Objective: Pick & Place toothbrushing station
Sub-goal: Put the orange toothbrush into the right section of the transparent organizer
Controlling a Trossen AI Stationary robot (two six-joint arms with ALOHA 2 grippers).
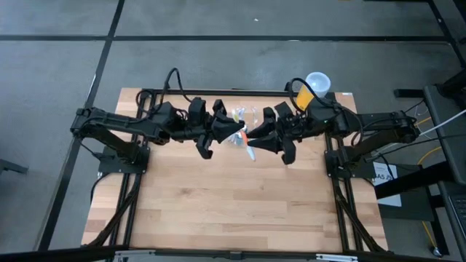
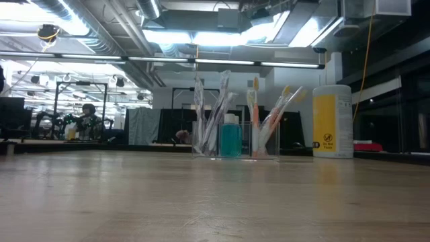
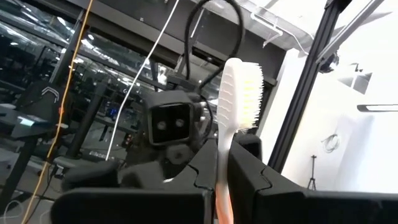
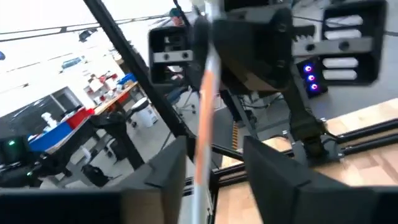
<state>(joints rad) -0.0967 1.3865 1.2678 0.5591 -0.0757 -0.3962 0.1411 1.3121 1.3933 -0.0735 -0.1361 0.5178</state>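
Note:
The clear toothbrushing station (image 2: 235, 138) stands on its base near the table's far edge, holding several toothbrushes and a blue bottle; it also shows in the high view (image 1: 244, 116). Both arms meet above the table's middle, just in front of it. My left gripper (image 1: 231, 135) is shut on a white and orange toothbrush (image 1: 248, 144). My right gripper (image 1: 261, 140) is open, and the brush's orange shaft (image 4: 202, 149) stands between its fingers, close against one; I cannot tell whether it touches. My left gripper pinches the toothbrush's shaft (image 3: 221, 186) between its two fingers, below the head. The fingers come level from the table's left. The white bristled head (image 3: 244, 93) sticks up above the fingertips. The brush is lifted clear of the table.
A yellow canister with a white lid (image 2: 332, 121) stands at the far right, behind the right arm (image 1: 313, 87). The wooden tabletop (image 1: 233, 204) lies bare toward the near edge. A person shows in the room far behind the table (image 2: 87, 117).

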